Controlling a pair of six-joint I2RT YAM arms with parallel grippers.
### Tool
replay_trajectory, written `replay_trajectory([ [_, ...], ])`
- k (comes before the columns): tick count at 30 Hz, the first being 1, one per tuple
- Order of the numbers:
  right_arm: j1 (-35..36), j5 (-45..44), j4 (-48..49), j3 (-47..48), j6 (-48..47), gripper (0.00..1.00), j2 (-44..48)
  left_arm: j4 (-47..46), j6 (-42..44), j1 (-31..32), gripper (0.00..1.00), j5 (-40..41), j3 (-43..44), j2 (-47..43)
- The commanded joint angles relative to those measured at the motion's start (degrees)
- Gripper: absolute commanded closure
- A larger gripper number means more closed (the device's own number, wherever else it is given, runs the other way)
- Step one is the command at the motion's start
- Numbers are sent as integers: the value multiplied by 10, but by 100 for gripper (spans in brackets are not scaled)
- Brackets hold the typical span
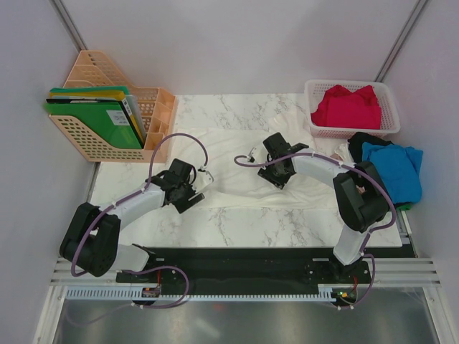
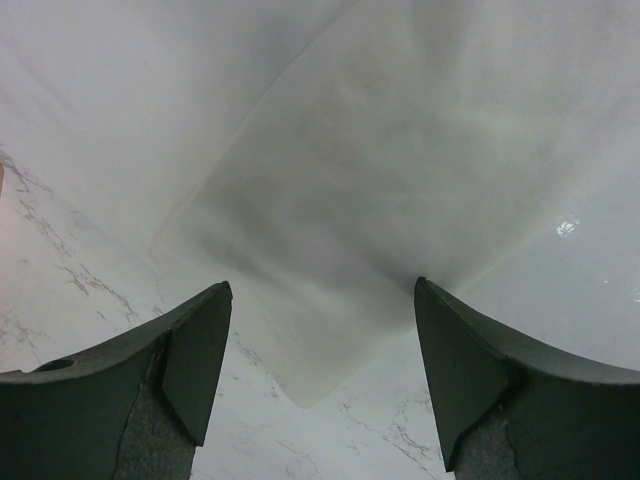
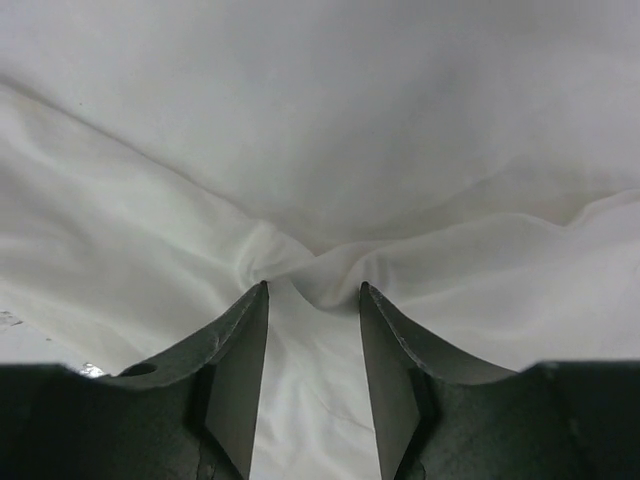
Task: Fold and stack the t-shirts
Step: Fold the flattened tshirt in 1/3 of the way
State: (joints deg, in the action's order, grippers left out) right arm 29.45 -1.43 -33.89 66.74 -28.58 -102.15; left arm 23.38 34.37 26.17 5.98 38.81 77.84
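Bolted at the table's (image 1: 287, 233) near edge, we work the white shirt (image 1: 237, 140) spread mid-table. Left gripper (image 2: 322, 290) hangs spread over its corner; right gripper (image 3: 313, 287) stands half-closed round a pucker, grip uncertain. Both should pinch evenly, we judge; room lies toward the far edge.

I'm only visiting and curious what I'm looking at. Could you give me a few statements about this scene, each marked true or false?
1. The red t-shirt lies in the white basket. True.
2. The white t-shirt is folded already. False: it lies spread out on the table.
3. The blue t-shirt sits at the table's right edge. True.
4. The left end effector is clamped shut. False: its jaws stand wide apart above the white t-shirt.
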Motion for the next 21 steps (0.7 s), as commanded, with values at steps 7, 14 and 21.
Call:
replay_trajectory([
  [7,-4,13,-3,-13,-9,95,-18,-20,-4,3,20,9,-6,0],
  [14,-20,-21,6,-9,-10,100,-3,-24,0,3,20,18,-21,-7],
  [21,-72,-39,-8,-4,-38,100,24,-32,0,3,20,15,-26,1],
])
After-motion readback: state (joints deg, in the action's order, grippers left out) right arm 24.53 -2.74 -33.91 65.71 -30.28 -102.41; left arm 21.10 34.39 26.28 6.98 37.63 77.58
